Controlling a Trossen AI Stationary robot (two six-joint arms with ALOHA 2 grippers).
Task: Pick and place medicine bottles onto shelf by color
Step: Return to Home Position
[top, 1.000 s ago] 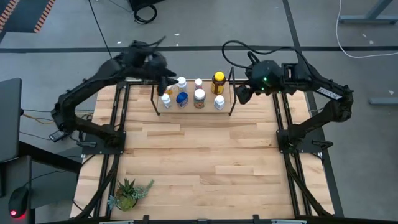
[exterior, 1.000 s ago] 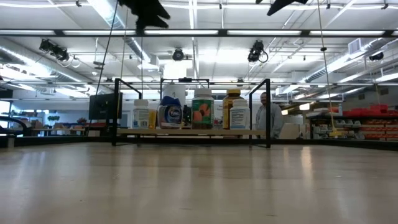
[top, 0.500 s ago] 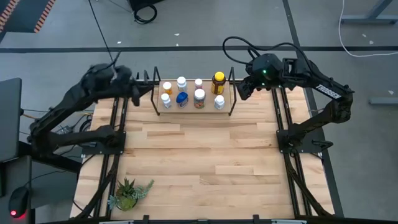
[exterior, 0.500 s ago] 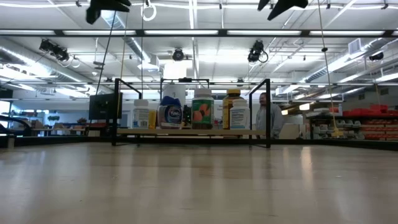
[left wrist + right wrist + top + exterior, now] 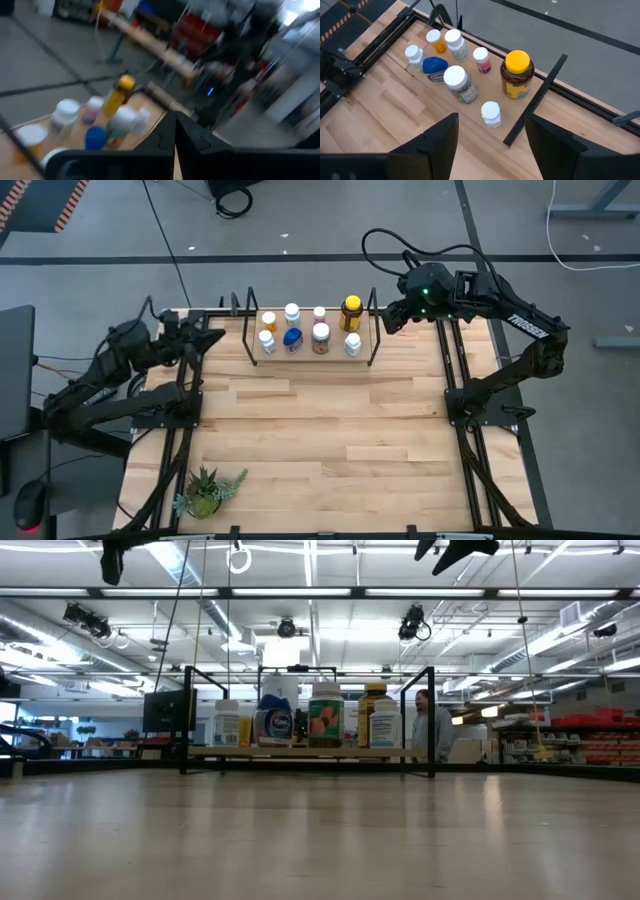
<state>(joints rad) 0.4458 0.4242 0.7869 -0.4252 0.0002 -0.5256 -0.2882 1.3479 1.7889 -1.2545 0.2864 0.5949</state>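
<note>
1. Shelf (image 5: 306,357) sits at the middle of the worktop's (image 5: 330,440) far edge. 8 bottles on it, all upright, 2 rows of 4.
2. Back row, from shelf's left end: small orange bottle (image 5: 268,320) w/ white cap, tall white bottle (image 5: 291,312), small pink-label bottle (image 5: 319,313), amber bottle (image 5: 351,312) w/ yellow cap at the right end.
3. Front row, same order: small white bottle (image 5: 267,340), blue bottle (image 5: 292,339), fruit-label bottle (image 5: 320,335) w/ white cap, short white bottle (image 5: 352,344).
4. Left hand (image 5: 208,338): up high over worktop's far-left corner, beside shelf's left end, apart from the bottles. Wrist view: fingers closed tip to tip, nothing btwn them.
5. Right hand (image 5: 392,320): up high at the far edge, just past shelf's right end, nearest the amber bottle. Fingers spread wide, empty. Its wrist view takes in all 8 bottles.
6. Potted plant (image 5: 207,492) at worktop's near-left corner, well apart from shelf.
7. Low view: person (image 5: 432,730) stands in the room behind shelf's right end.
</note>
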